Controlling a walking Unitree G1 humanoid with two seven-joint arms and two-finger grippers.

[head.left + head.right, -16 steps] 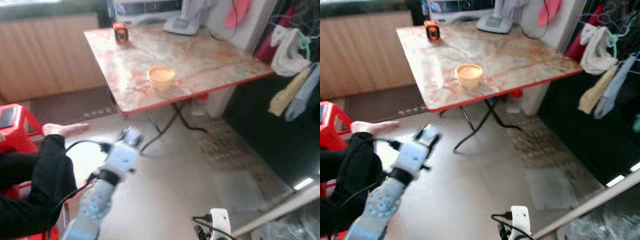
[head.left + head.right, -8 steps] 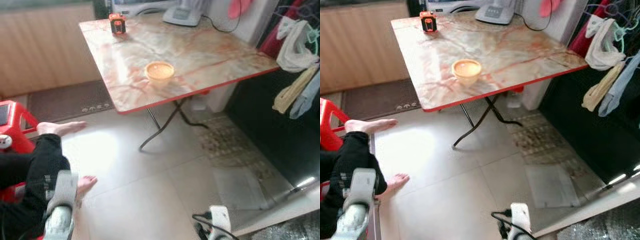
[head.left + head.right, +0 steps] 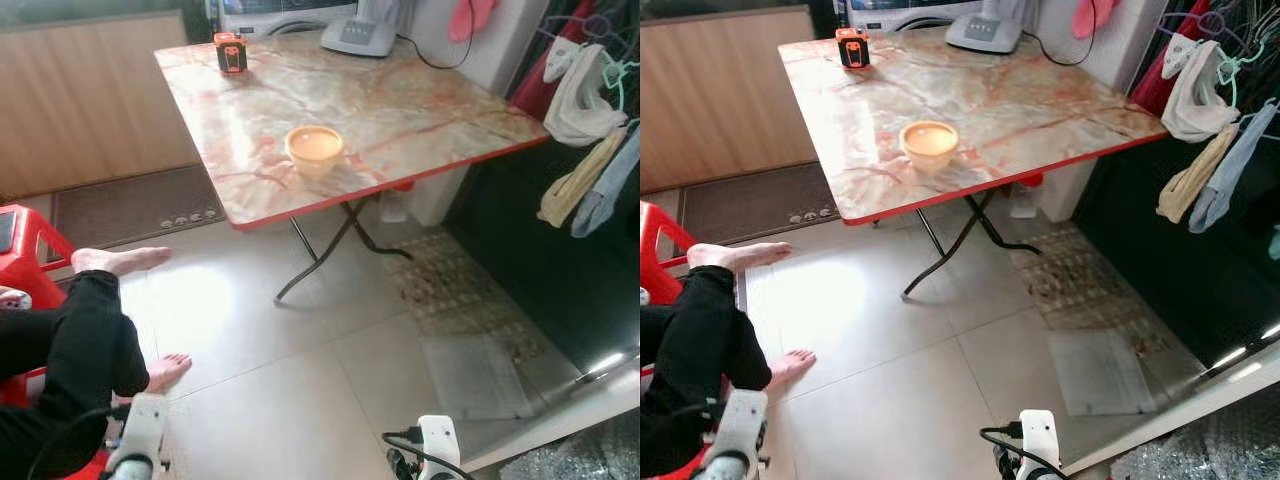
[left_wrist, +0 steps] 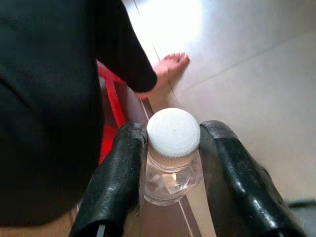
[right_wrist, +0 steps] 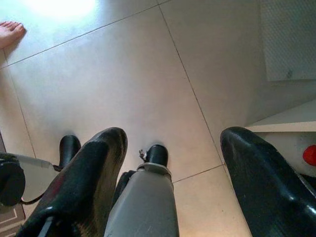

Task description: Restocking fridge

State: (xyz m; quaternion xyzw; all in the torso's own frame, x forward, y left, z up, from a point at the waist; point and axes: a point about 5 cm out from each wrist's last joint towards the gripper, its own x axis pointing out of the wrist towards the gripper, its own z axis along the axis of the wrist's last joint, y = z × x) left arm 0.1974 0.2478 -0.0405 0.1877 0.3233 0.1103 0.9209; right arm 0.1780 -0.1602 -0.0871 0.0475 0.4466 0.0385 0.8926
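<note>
Tiled floor (image 3: 300, 370), seated person's legs (image 3: 70, 350) alongside.

A marbled, red-edged folding worktop (image 3: 400, 120) carries an orange bowl (image 3: 314, 148) near its front edge, a small orange-black device (image 3: 230, 51) at the far corner, and what may be a grey appliance (image 3: 360, 28) behind.

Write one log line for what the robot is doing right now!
left gripper: shut on clear bottle, low beside seated person | right gripper: open, above floor | table: orange bowl
</note>
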